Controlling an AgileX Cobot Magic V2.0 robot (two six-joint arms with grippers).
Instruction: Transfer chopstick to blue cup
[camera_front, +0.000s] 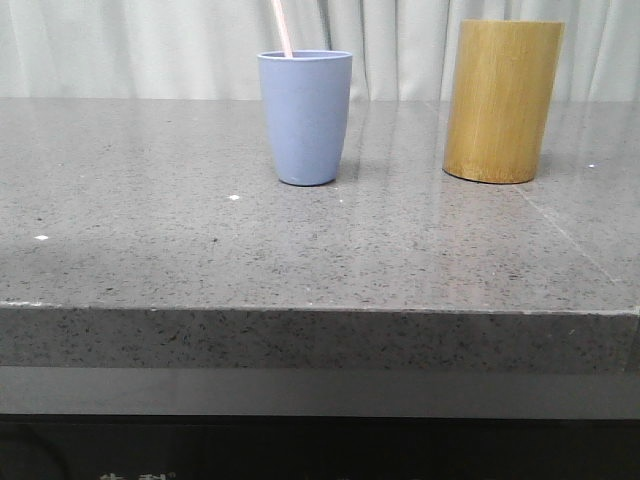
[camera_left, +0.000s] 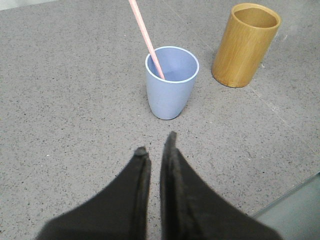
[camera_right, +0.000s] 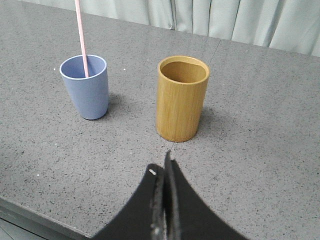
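Pink chopstick (camera_left: 148, 41) already leaned in blue cup (camera_left: 171, 82) beside bamboo holder (camera_left: 245, 45); L gripper (camera_left: 156, 145) slightly open and R gripper (camera_right: 161, 167) closed, both empty — any bump from either could've tipped the light cup.

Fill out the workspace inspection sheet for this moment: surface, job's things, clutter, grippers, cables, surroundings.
Surface: grey speckled stone table, a few white specks.
Job's things: chopstick stands leaning inside the blue cup, upper end sticking out.
Clutter: bamboo holder upright beside the cup, apart from it.
Grippers: left gripper slightly open, holding nothing; right gripper shut, holding nothing.
Cables: nothing seen.
Surroundings: pale curtain behind the table.
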